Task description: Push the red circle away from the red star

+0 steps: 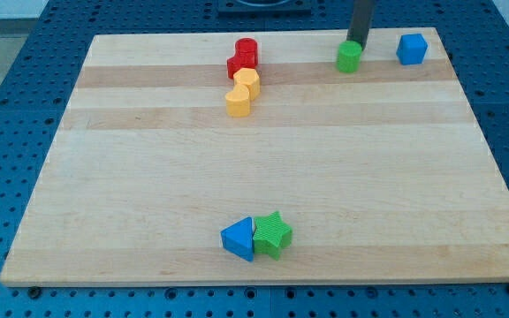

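The red circle (247, 49) sits near the view's top, a little left of centre, touching the red star (238, 65) just below and left of it. My tip (358, 42) is at the view's top right, just above and right of a green block (349, 57), far to the right of the red circle.
Two yellow blocks (248, 82) (238, 101) lie stacked in a line right below the red star. A blue cube (412, 49) is at the top right. A blue triangle (239, 238) and a green star (273, 234) touch near the bottom centre. The wooden board (131, 194) edges bound everything.
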### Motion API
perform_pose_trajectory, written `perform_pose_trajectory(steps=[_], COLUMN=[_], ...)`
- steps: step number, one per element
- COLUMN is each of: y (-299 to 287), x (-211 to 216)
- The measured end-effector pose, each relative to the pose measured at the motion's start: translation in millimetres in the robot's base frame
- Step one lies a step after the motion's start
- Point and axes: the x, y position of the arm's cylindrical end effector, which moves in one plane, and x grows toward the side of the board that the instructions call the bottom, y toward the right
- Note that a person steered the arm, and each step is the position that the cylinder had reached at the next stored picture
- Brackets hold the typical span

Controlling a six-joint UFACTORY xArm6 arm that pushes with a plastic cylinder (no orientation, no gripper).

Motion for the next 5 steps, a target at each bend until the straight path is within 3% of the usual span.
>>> perform_pose_trajectory(steps=[1, 3, 4, 5], y=[-2, 36, 113, 133], x=[12, -61, -58, -35])
